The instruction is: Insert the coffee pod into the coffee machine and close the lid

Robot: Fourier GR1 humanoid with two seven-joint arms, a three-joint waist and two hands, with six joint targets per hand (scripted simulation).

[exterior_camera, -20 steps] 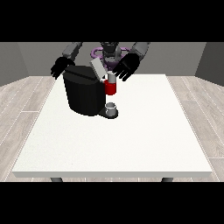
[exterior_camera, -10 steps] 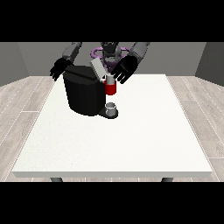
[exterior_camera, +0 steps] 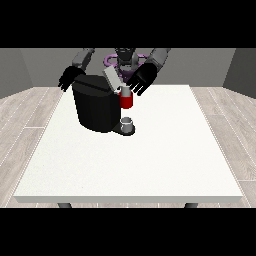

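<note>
Here, one coffee machine (exterior_camera: 97, 107), two hands.

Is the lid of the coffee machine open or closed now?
Open. The grey lid stands tilted up above the black machine, not lying flat on its top.

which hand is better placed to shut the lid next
Probably the robot's left, the hand at the view's right: it hovers beside the raised lid, while the other hand sits behind the coffee machine.
</note>
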